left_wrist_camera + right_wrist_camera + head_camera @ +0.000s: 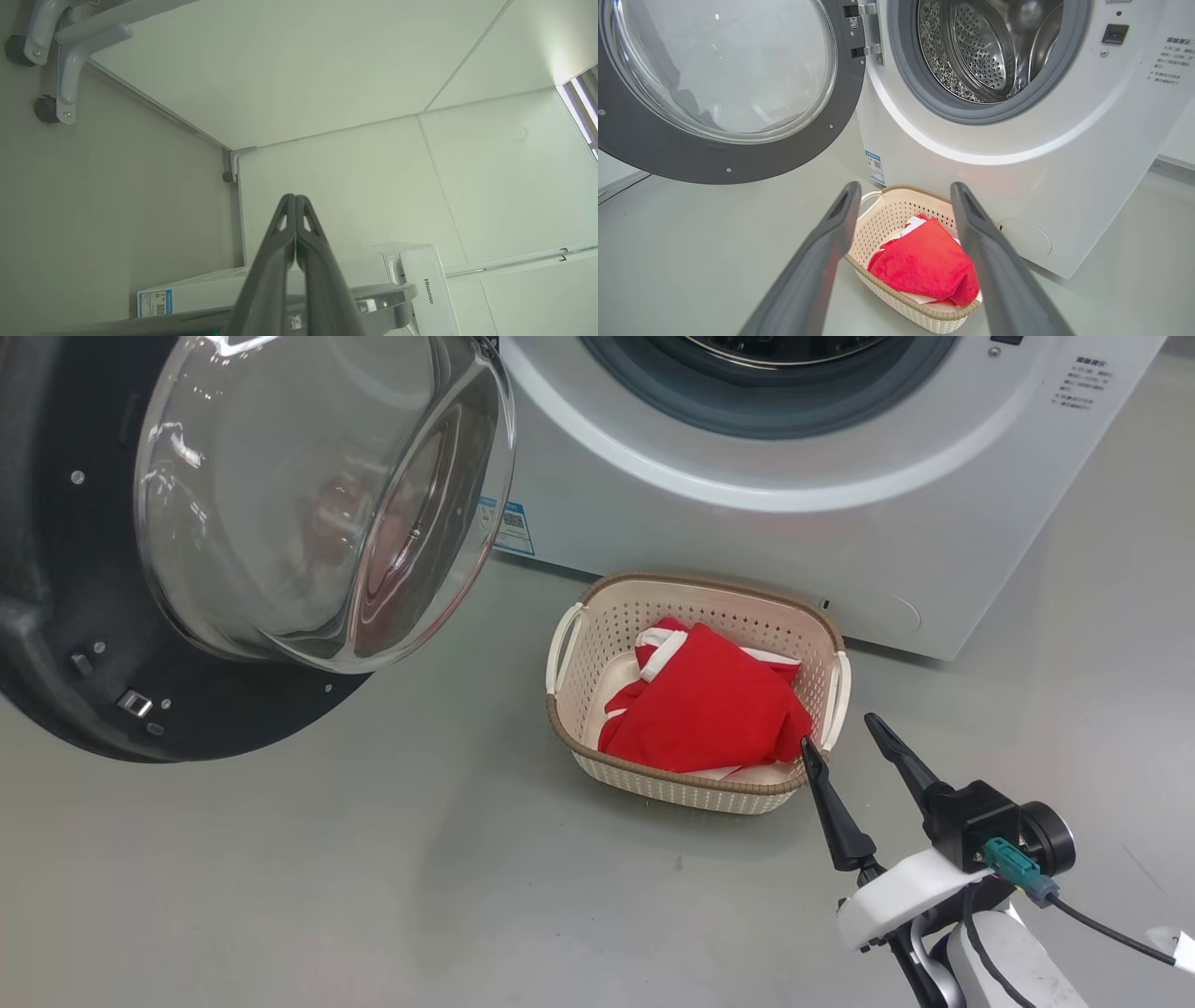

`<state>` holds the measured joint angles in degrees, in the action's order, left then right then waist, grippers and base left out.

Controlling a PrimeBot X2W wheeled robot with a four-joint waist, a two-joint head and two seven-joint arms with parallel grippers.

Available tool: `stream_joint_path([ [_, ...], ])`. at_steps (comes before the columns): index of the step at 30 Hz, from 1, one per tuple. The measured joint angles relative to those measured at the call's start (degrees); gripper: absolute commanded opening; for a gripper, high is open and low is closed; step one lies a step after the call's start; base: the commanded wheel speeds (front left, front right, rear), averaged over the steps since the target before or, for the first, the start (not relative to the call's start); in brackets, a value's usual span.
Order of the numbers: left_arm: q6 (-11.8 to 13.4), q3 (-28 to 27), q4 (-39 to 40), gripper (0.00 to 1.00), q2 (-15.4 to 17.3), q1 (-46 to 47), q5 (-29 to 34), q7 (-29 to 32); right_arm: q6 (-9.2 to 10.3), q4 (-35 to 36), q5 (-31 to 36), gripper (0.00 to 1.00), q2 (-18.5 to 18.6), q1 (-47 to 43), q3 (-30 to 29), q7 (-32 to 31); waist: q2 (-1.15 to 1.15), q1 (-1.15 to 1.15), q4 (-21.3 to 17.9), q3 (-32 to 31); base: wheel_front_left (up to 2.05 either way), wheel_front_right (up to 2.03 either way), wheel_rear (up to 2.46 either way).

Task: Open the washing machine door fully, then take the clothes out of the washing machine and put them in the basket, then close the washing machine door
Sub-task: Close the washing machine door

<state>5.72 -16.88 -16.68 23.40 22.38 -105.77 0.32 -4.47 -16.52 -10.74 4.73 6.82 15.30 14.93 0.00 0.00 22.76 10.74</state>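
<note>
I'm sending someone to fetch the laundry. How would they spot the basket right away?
Find the big white washing machine with its door swung open. On the floor just in front of it sits the basket: cream, perforated, brown-rimmed, with red clothes inside.

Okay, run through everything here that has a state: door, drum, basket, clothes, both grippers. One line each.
washing machine door: wide open.
drum: no clothes in the part that shows.
basket: upright on the floor, in front of the washing machine.
clothes: lying in the basket.
left gripper: shut, holding nothing.
right gripper: open, empty, beside the basket.
</note>
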Motion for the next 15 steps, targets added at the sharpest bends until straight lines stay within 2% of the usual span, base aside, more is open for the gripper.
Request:
stream_joint_path([
  [5, 0.1, 4.2, -3.4, 0.0, 0.8, 1.7, 0.5, 3.6, -0.02, -0.2, 0.0, 1.0, 0.3, 0.2, 0.0, 0.0, 0.0, 0.0, -0.7, 0.4, 0.0, 0.0, 0.0],
  [15, 0.1, 8.1, -7.8, 0.0, 2.6, 4.2, 0.8, 10.6, -0.19, -0.5, 0.0, 1.0, 0.2, 0.9, 0.3, 0.0, 0.0, 0.0, -2.0, 0.2, 0.0, 0.0, 0.0],
])
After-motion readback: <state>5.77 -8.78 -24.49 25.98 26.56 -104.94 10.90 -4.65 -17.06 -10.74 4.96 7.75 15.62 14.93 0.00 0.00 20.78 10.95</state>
